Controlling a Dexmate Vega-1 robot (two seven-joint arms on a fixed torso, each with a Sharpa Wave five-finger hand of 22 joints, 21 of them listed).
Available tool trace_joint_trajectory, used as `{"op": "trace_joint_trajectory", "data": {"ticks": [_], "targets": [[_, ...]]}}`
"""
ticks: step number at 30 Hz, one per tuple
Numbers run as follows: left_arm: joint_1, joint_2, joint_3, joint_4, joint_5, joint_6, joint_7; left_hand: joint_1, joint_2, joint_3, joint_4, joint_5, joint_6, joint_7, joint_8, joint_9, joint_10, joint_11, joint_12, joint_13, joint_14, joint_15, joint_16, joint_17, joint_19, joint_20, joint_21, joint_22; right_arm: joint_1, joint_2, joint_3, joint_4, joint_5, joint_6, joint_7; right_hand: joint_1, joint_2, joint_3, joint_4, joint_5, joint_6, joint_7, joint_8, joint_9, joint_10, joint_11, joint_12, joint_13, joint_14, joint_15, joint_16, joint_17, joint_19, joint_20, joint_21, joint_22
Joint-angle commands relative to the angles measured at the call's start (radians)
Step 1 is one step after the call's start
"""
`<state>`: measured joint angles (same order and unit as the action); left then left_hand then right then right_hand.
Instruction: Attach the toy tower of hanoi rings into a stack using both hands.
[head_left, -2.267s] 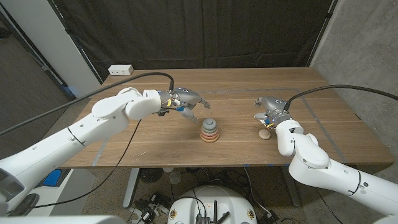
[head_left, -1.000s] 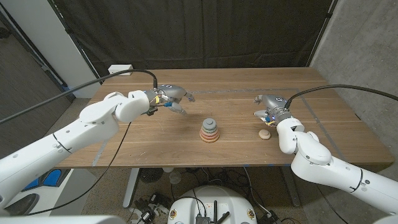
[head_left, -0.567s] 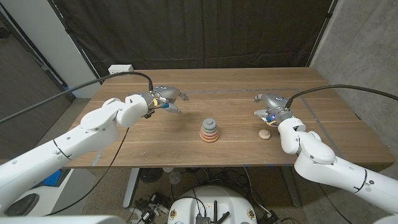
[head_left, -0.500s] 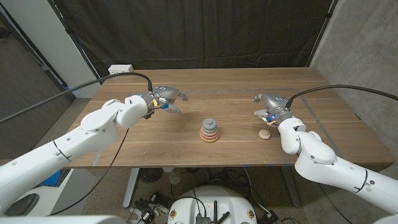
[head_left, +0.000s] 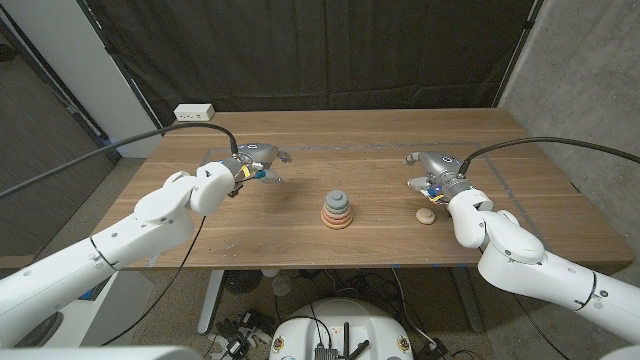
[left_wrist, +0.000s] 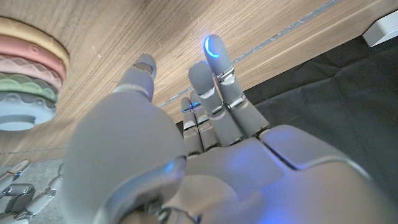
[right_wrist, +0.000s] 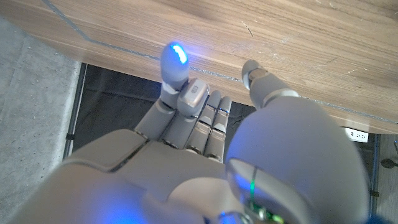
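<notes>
Both robot hands hover empty over the table, left hand (head_left: 258, 160) and right hand (head_left: 432, 167) with fingers apart, flanking the stack of pastel rings (head_left: 337, 208) topped grey

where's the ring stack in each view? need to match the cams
Head view: ring stack stands mid-table, between the two arms, apart from both.
Left wrist view: ring stack shows at the picture's left edge, seen sideways, beyond the left robot hand.
Right wrist view: I can't find it; the right robot hand faces bare wood.
Shared landmark: the wooden table, also and.
</notes>
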<state>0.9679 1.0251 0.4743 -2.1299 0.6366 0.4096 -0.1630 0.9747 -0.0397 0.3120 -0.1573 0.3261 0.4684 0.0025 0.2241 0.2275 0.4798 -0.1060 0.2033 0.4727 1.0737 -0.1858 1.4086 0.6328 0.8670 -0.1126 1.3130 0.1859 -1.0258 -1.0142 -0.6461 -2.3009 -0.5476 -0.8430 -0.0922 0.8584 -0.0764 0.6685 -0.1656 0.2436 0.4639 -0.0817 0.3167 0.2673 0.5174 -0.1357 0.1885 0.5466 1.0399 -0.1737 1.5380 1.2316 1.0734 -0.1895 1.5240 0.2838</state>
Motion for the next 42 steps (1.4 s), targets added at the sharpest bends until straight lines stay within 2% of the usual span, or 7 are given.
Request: {"op": "trace_joint_trajectory", "data": {"ticks": [1,10,24,27,34,42], "targets": [[0.000,-0.031,0.023,0.053,-0.044,0.036,0.072,0.010,0.003,0.009,0.000,0.004,0.015,0.000,0.003,0.003,0.015,-0.002,0.005,-0.001,0.007,-0.031,0.006,0.005,0.008,-0.095,0.005,0.003,-0.009,-0.001,0.021,0.017,0.027,0.034,0.013,0.007,-0.009,0.007,-0.004,-0.006,-0.005,0.002,-0.003,0.002,0.005,-0.003,0.005,0.004,0.000,-0.042,0.001,0.001,-0.006,-0.030,0.003,-0.001],[0.004,-0.044,0.043,0.053,-0.053,0.083,0.108,0.010,0.003,0.011,0.000,0.005,0.017,0.000,0.001,0.002,0.016,-0.002,0.005,0.002,0.007,-0.031,0.009,0.011,0.007,-0.094,0.006,0.003,-0.019,-0.001,0.035,0.028,0.044,0.050,0.001,0.008,-0.009,0.008,-0.003,-0.009,-0.012,0.003,-0.007,0.001,-0.005,0.002,0.002,0.001,-0.003,-0.042,0.000,0.001,-0.007,-0.029,0.004,0.000],[0.000,-0.026,0.065,0.021,-0.057,0.122,0.114,0.009,0.005,0.015,0.000,0.007,0.019,-0.002,-0.002,0.001,0.018,-0.001,0.004,0.002,0.003,-0.031,0.005,0.010,0.006,-0.094,0.005,0.001,-0.026,-0.005,0.041,0.032,0.046,0.067,-0.010,0.010,-0.010,0.009,-0.002,-0.013,-0.017,0.005,-0.010,0.001,-0.003,0.000,0.006,-0.003,-0.005,-0.042,-0.001,0.000,-0.012,-0.029,0.003,-0.002],[0.004,-0.015,0.066,0.014,-0.057,0.123,0.114,0.007,0.007,0.016,0.002,0.007,0.019,-0.002,-0.002,0.001,0.018,-0.001,0.003,0.002,0.004,-0.031,0.005,0.011,0.006,-0.093,0.004,0.001,-0.034,-0.010,0.044,0.024,0.045,0.066,-0.011,0.011,-0.009,0.009,-0.002,-0.014,-0.003,0.006,-0.002,0.004,0.003,-0.002,0.009,-0.003,-0.006,-0.041,-0.001,0.000,-0.012,-0.029,0.003,-0.001],[0.026,0.004,0.045,0.002,-0.083,0.120,0.137,0.005,0.006,0.016,0.002,0.006,0.020,-0.002,-0.002,0.001,0.020,0.000,0.004,0.002,0.002,-0.031,0.003,0.009,0.006,-0.093,0.005,0.001,-0.063,-0.041,0.059,-0.013,0.048,0.037,0.004,0.010,-0.015,0.009,-0.002,-0.017,-0.031,0.009,-0.009,0.011,-0.029,0.005,-0.001,-0.004,-0.011,-0.041,-0.003,0.001,-0.015,-0.029,0.004,-0.001],[0.016,0.009,0.051,0.007,-0.087,0.109,0.141,0.000,0.011,0.018,0.004,0.006,0.025,0.000,-0.002,0.001,0.022,0.002,0.004,0.002,0.010,-0.031,0.010,0.017,0.006,-0.093,0.003,0.000,-0.105,-0.080,0.086,-0.060,0.070,-0.005,0.011,-0.005,-0.036,0.004,-0.001,-0.022,-0.067,0.016,-0.023,0.013,-0.069,0.014,-0.006,-0.010,-0.033,-0.040,-0.012,0.000,-0.033,-0.028,-0.002,-0.005]]}}
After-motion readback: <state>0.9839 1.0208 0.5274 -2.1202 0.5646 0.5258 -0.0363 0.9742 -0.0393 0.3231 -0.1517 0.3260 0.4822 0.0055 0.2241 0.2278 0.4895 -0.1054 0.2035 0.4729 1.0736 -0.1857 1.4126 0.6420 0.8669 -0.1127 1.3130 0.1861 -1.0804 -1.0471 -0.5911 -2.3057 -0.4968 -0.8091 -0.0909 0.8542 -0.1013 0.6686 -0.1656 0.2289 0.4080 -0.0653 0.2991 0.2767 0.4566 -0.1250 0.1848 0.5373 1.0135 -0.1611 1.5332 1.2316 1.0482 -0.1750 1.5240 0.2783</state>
